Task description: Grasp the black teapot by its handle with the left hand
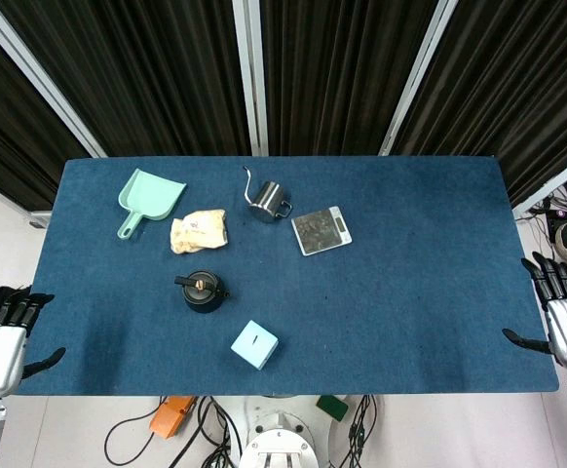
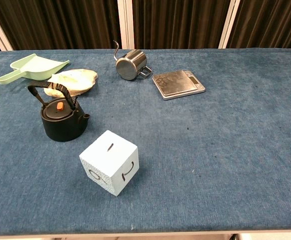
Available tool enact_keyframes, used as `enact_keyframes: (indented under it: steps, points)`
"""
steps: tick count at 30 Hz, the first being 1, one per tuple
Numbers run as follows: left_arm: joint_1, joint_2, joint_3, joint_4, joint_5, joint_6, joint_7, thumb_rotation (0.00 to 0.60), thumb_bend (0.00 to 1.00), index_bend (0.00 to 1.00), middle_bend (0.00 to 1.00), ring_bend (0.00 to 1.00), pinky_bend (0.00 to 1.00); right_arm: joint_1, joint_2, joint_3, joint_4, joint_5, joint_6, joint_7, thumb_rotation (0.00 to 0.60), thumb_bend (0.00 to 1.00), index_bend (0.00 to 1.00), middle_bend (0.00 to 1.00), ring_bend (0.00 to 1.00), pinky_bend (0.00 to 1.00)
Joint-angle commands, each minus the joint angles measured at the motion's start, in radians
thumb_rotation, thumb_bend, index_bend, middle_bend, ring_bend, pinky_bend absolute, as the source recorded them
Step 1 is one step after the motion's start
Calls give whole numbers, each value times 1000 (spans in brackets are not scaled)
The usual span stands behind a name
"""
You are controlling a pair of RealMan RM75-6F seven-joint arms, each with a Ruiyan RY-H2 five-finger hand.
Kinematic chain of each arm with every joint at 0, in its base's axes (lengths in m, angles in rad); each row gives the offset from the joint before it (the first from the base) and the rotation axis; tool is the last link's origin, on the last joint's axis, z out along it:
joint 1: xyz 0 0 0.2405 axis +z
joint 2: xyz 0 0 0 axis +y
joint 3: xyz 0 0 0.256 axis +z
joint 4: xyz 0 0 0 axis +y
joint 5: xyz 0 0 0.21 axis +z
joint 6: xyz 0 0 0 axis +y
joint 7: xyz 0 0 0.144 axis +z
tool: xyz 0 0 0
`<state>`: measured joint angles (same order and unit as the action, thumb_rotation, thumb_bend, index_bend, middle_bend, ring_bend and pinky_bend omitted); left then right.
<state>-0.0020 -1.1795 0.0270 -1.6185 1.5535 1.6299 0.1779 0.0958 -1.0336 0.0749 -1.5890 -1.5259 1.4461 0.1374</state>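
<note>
The black teapot (image 1: 204,292) (image 2: 61,121) stands upright left of the table's middle, with an orange knob on its lid and its arched black handle (image 2: 49,90) raised above it. My left hand (image 1: 1,343) hangs off the table's left front corner, fingers spread, holding nothing, well to the left of the teapot. My right hand (image 1: 562,318) is off the right edge, also with fingers apart and empty. Neither hand shows in the chest view.
A light blue cube (image 1: 254,344) (image 2: 109,162) sits in front of the teapot. Behind it lie a crumpled beige bag (image 1: 199,231), a mint dustpan (image 1: 148,200), a steel gooseneck pitcher (image 1: 268,200) and a kitchen scale (image 1: 321,230). The blue table (image 1: 420,312) stretches to the right.
</note>
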Motion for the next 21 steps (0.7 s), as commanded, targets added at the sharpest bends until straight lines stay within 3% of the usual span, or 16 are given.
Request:
enact_keyframes:
  steps: [1, 13, 21]
  points:
    - [3, 4, -6, -8, -11, -6, 5, 600, 62, 231, 233, 161, 39, 1, -2, -1, 4, 5, -5, 3, 600, 43, 0, 21, 0, 0]
    - [-44, 22, -46, -87, -20, -67, 75, 600, 61, 125, 186, 116, 30, 11, 16, 8, 5, -8, 13, 8, 600, 43, 0, 21, 0, 0]
    - [-226, 16, -98, -208, 29, -284, 198, 600, 62, 80, 139, 102, 30, 8, 29, 8, -3, -4, 21, 6, 600, 43, 0, 21, 0, 0]
